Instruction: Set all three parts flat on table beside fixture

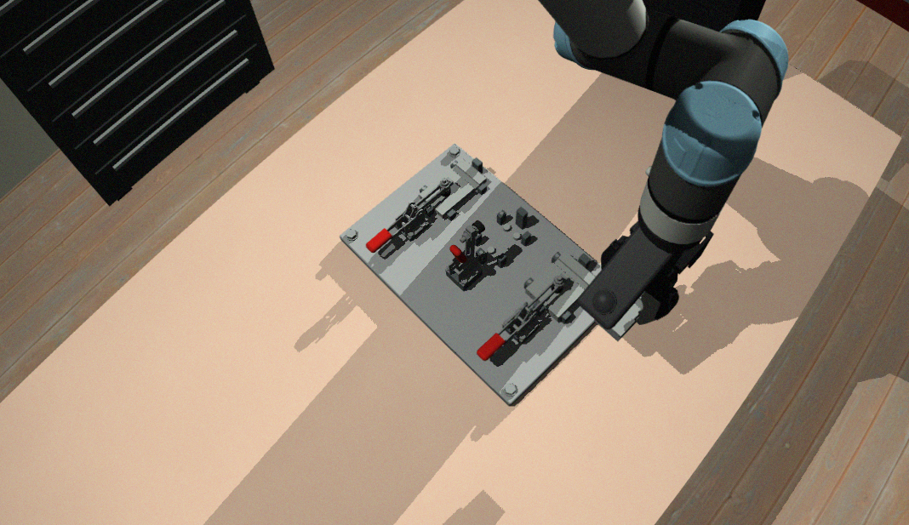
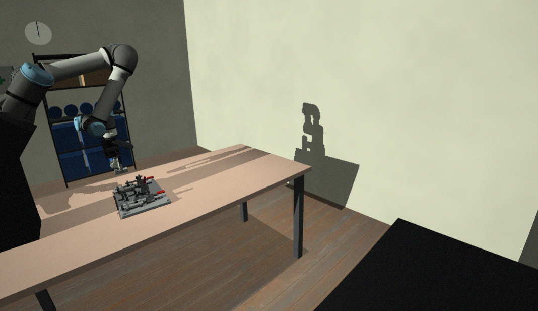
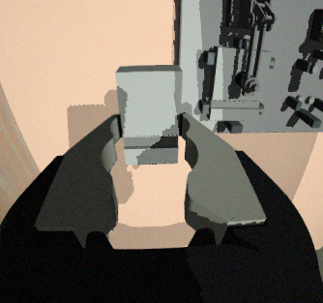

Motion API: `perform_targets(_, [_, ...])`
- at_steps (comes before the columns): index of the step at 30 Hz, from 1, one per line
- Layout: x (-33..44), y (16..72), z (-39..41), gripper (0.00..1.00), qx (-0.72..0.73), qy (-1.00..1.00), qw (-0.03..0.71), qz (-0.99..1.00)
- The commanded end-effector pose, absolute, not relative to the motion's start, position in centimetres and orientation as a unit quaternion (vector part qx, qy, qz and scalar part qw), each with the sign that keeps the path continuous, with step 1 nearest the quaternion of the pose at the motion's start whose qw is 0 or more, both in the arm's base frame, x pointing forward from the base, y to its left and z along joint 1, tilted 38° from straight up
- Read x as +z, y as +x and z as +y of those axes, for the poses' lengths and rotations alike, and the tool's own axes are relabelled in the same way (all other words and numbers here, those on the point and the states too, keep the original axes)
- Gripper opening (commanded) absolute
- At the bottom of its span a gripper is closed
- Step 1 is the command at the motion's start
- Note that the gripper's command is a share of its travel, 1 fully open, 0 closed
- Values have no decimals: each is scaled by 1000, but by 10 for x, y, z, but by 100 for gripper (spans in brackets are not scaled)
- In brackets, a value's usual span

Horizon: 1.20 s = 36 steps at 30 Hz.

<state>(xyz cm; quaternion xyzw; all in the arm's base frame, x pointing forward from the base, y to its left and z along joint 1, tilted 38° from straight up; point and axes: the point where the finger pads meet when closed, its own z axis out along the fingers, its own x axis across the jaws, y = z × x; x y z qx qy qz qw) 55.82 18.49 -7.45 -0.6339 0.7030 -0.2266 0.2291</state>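
My gripper (image 2: 116, 166) (image 3: 150, 115) is shut on a light grey stepped metal part (image 1: 625, 323) (image 2: 120, 170) (image 3: 148, 103). It holds the part above the table, just off the right edge of the fixture plate (image 1: 429, 299) (image 2: 164, 201) (image 3: 190, 23). The fingertips are hidden in the top view. A second part (image 1: 568, 301) (image 3: 223, 81) sits in the fixture at the clamp nearest the gripper. A third part (image 1: 462, 196) sits at the far-side clamp. Both outer clamps lie low with their red handles down. The middle clamp (image 1: 466, 267) stands up, and its seat with pins holds no part.
The wooden table (image 1: 268, 291) (image 2: 222, 180) extends around the fixture. The outer red handles (image 1: 379, 240) (image 1: 490, 346) point to the plate's front-left edge. Bolts stand at the plate's corners. A black drawer cabinet (image 1: 147, 57) stands beyond the table.
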Motion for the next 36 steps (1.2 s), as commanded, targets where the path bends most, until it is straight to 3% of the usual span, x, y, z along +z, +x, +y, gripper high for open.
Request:
perform_targets(1, [-74,560,196,0,-227,-633,228,704])
perform_targets(36, [-74,561,204,0,-227,-633,228,704])
